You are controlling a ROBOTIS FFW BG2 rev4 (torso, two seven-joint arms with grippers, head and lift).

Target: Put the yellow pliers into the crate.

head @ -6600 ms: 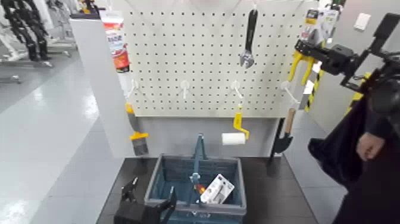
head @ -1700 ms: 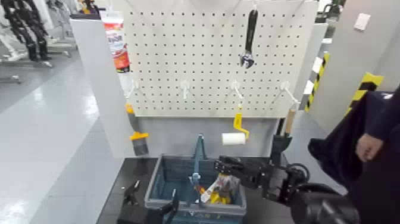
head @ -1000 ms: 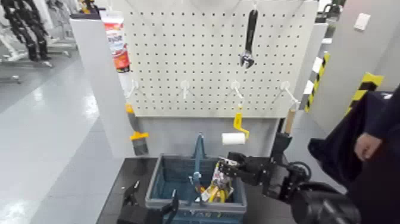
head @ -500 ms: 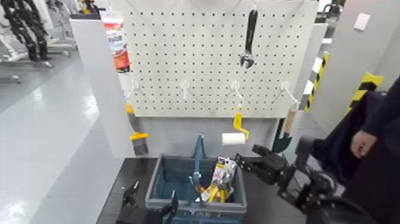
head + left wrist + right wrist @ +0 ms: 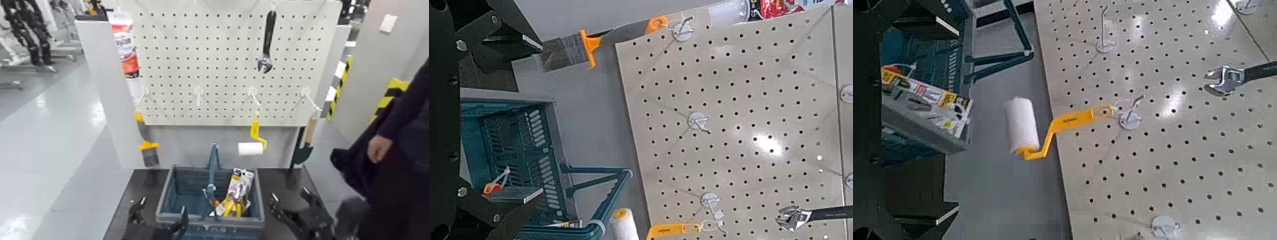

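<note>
Jaws of the right black gripper [image 5: 292, 201] now spread wide and empty beside the blue-grey plastic basket [image 5: 165, 191]; yellow-handled carded pliers [image 5: 236, 196] released inside, task apparently done.

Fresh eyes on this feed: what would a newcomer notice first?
Probably the yellow-handled pliers on a printed card, leaning in the right part of the blue-grey plastic basket, whose blue handle stands upright. Next, the white paint roller with a yellow handle hanging low on the white pegboard, and the black-handled metal wrench high above it.
</note>
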